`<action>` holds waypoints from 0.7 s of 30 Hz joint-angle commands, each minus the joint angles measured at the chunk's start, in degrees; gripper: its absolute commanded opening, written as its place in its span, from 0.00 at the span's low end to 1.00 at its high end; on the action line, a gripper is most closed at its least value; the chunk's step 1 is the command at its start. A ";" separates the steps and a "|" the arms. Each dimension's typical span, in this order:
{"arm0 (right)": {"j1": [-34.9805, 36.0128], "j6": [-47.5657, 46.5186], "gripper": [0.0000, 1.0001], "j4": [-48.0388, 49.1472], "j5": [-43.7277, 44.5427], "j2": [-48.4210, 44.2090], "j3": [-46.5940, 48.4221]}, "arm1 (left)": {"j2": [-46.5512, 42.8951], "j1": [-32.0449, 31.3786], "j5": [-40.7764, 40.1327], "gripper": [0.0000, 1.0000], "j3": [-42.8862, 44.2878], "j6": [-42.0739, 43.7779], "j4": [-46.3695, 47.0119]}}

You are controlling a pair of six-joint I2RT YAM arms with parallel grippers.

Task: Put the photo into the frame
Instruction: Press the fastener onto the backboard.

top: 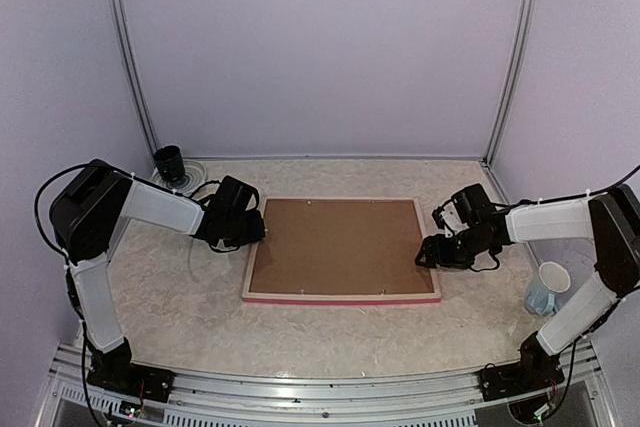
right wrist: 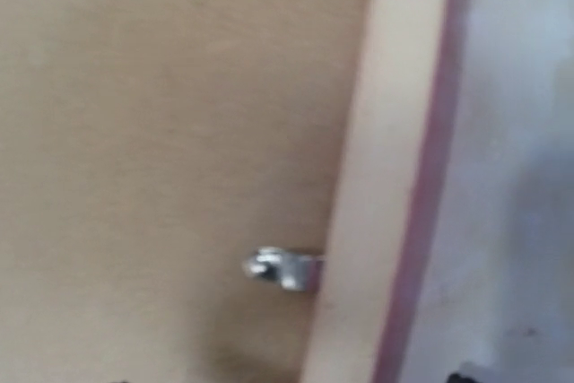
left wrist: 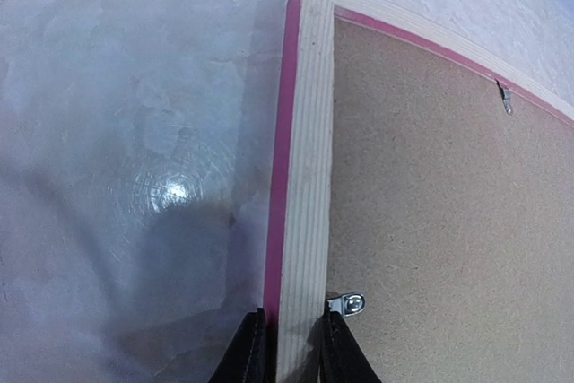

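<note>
Lying back-up near the middle of the pale marbled table (top: 180,287), the large thin rectangular picture frame (top: 340,296) with a bright pink-red front and edges and a pale wood back is seen flat, its long sides running left to right. Its opening is filled by a brown fibreboard backing panel (top: 340,245), against which a small silver metal tab (left wrist: 348,304) is turned on the left rail. The left gripper (left wrist: 294,356) is set at the middle of the frame's left side; in the left wrist view its two black fingers (left wrist: 249,358) are pressed against either side of the pale wood rail, so that rail is pinched between nearly closed jaws. The right gripper (top: 425,252) is placed at the frame's right side, over the rim. The right wrist view is blurred, and only the rail, the panel and another metal tab (right wrist: 285,268) are made out, but these jaws are parted wide, and nothing is gripped. A pale blue mug (top: 548,287) is stood near the right arm, and a dark round cup (top: 170,161) at the back left corner.
</note>
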 commanded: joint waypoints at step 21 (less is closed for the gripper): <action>0.61 2.53 0.59 0.76 9.17 13.62 14.03 | 1.42 0.94 -0.23 0.21 -3.17 -1.44 -0.97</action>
